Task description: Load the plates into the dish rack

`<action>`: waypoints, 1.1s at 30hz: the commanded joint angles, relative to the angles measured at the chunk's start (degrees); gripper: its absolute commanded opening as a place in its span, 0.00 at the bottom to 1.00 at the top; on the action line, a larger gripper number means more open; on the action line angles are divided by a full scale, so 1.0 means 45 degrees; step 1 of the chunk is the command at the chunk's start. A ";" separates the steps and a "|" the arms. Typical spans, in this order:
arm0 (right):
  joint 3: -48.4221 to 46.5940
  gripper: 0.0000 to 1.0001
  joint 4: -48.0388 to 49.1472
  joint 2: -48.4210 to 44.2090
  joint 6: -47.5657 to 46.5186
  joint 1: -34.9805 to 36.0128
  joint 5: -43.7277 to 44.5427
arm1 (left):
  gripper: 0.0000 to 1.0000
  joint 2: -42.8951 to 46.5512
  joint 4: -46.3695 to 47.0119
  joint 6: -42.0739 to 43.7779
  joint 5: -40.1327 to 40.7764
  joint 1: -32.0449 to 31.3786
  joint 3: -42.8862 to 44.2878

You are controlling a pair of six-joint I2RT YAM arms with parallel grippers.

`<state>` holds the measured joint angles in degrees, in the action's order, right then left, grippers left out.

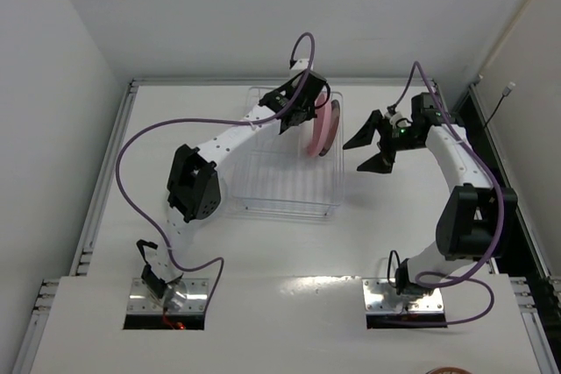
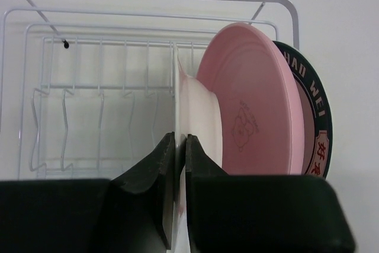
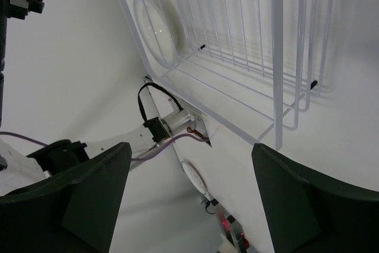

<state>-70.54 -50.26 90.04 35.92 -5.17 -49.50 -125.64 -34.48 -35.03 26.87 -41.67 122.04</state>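
Note:
The white wire dish rack (image 1: 289, 183) stands at the table's back middle. The pink plate (image 1: 322, 125) stands upright at its right end, and the reddish-brown plate with a dark patterned rim (image 2: 315, 111) stands right behind it. My left gripper (image 1: 296, 116) hangs over the rack and is shut on the rim of a white plate (image 2: 198, 117). That plate is held edge-on just left of the pink plate (image 2: 254, 105). My right gripper (image 1: 355, 155) is open and empty, right of the rack. Another plate (image 3: 155, 25) lies on the table beyond the rack.
The rack's left rows of prongs (image 2: 100, 117) hold nothing. In the right wrist view the rack's wire side (image 3: 260, 39) is close ahead, with the left arm's base (image 3: 177, 124) beyond it. Raised walls border the table on the left, back and right.

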 commanded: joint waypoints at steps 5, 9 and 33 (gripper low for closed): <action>0.0090 0.81 0.0036 -0.0497 -0.0190 -0.0082 -0.0251 | 0.03 -0.0634 -0.1011 0.0186 0.0182 0.0002 -0.0186; 0.0090 0.81 0.0036 -0.0614 -0.0190 -0.0082 -0.0251 | 0.16 -0.0750 -0.1010 0.0323 0.0026 0.0002 -0.0186; 0.0090 0.81 0.0153 -0.0497 -0.0190 -0.0082 -0.0251 | 0.80 0.0185 0.0766 0.0557 -0.2181 0.0002 0.1064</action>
<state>-70.37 -50.22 89.30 35.92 -5.17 -49.63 -128.31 -36.10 -32.14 21.32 -41.36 124.16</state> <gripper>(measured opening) 0.808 0.799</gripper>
